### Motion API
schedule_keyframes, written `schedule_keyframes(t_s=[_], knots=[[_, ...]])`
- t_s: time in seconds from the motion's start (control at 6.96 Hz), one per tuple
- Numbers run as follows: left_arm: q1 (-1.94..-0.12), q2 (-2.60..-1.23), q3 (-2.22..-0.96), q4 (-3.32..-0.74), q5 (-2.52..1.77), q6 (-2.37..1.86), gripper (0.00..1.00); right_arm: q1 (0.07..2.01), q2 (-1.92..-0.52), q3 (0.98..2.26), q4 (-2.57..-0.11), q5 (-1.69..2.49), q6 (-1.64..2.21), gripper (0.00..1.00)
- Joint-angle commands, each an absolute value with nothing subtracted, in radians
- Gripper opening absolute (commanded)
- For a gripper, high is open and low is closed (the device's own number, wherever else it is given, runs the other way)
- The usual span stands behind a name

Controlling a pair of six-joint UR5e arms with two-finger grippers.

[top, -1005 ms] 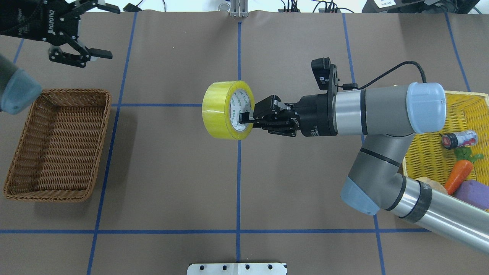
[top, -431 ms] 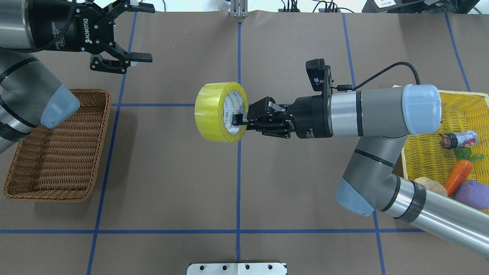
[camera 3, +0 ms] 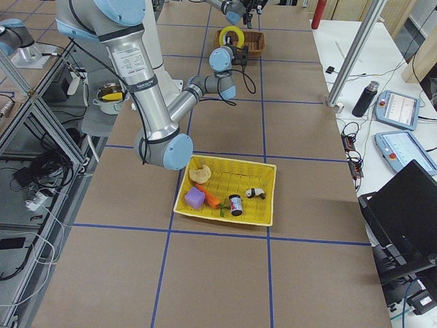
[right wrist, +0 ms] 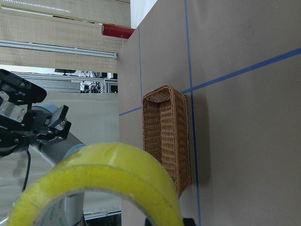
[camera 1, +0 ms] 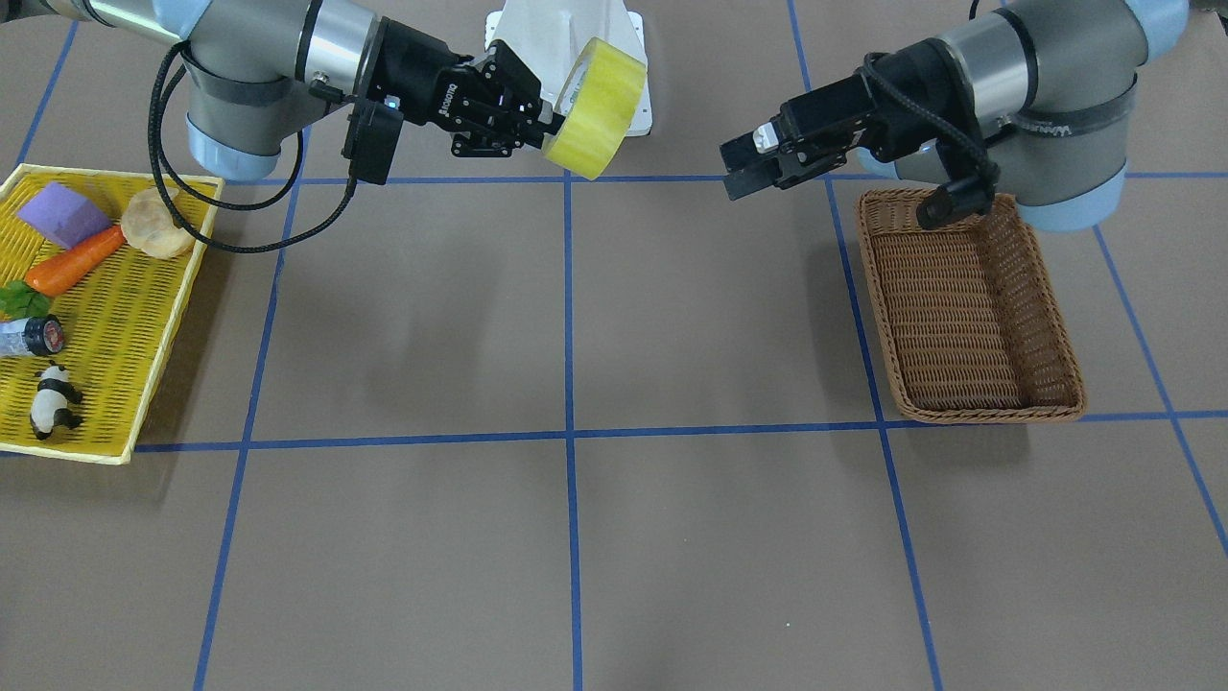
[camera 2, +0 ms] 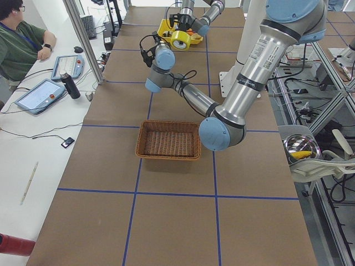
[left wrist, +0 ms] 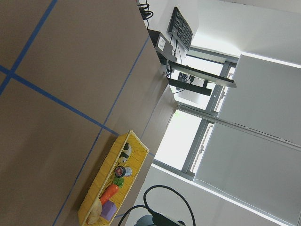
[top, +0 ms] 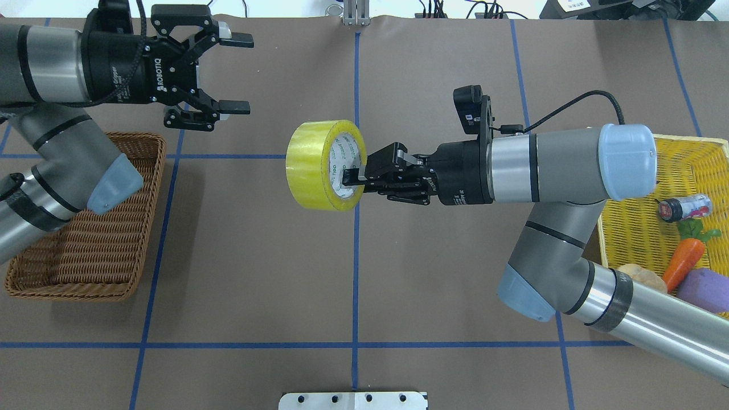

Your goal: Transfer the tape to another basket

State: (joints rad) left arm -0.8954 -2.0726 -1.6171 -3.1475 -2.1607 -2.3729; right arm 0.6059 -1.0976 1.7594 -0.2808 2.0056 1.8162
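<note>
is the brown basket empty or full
Empty: the basket shows bare woven floor; the tape hangs midair in the right gripper.

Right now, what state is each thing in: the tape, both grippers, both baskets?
tape: held in the air, clamped by the right gripper.
right gripper: shut on the tape.
left gripper: open, empty, apart from the tape.
wicker basket: upright, empty.
yellow tray: several small things inside.

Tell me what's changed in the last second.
The left claw swung in from the far left toward the middle, open, nearing the tape. The right claw carried the tape slightly toward it. Unchanged: right claw shut on the tape, left claw open, basket in place.
</note>
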Motion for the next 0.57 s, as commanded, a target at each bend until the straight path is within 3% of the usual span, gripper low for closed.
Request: schedule_keyframes(t_s=[0.0,0.43], knots=[[-0.832,-2.071,-1.605,-3.157,-2.128,-2.349,0.98,0.606,-1.097,1.759,-0.281,1.997,1.816,0.0],[-0.779,-2.082,-1.623,-3.157,-2.121,-2.353,0.98,0.606,-1.097,1.759,-0.281,1.993,1.815,0.0]])
